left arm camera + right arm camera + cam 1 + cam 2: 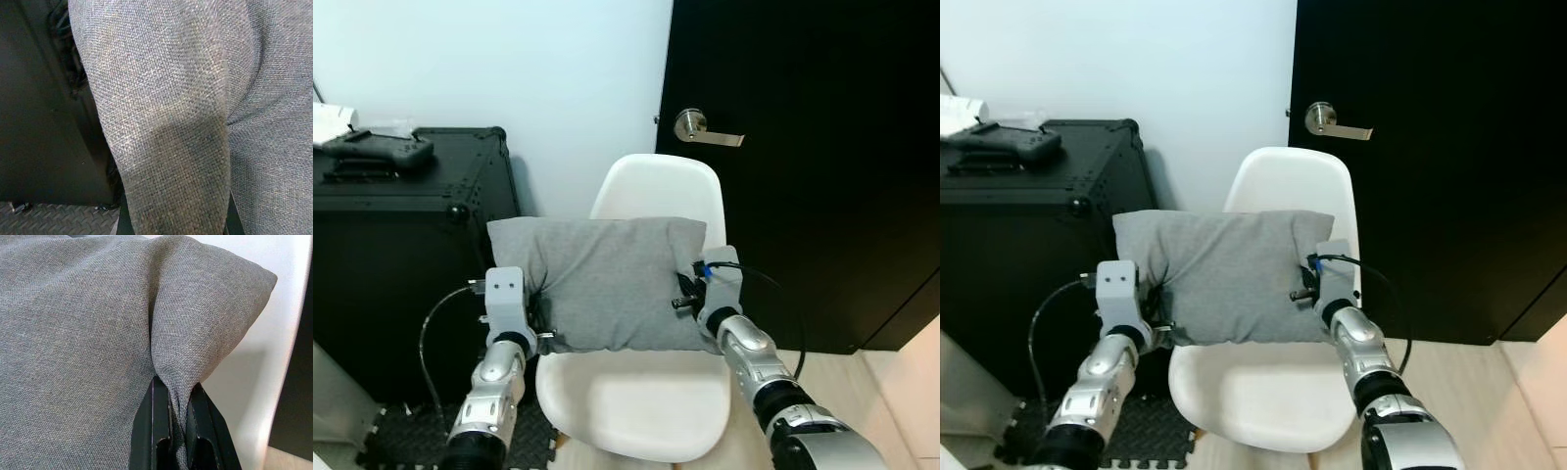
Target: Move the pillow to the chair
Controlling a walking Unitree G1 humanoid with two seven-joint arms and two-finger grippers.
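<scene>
Door [803,147] in black with a silver lever handle [705,128] is standing just right of the white chair [646,401], while a black case [401,255] carrying a dark handheld device [377,149] is crowding its left side. Both tools are gripping the grey pillow [607,284] above the seat, in front of the backrest: the left tool [173,215] is clamping one edge, its fingers mostly hidden by fabric, and the right tool [178,431] is pinching a corner fold tight. Black floor matting [401,441] is lying under the case.
</scene>
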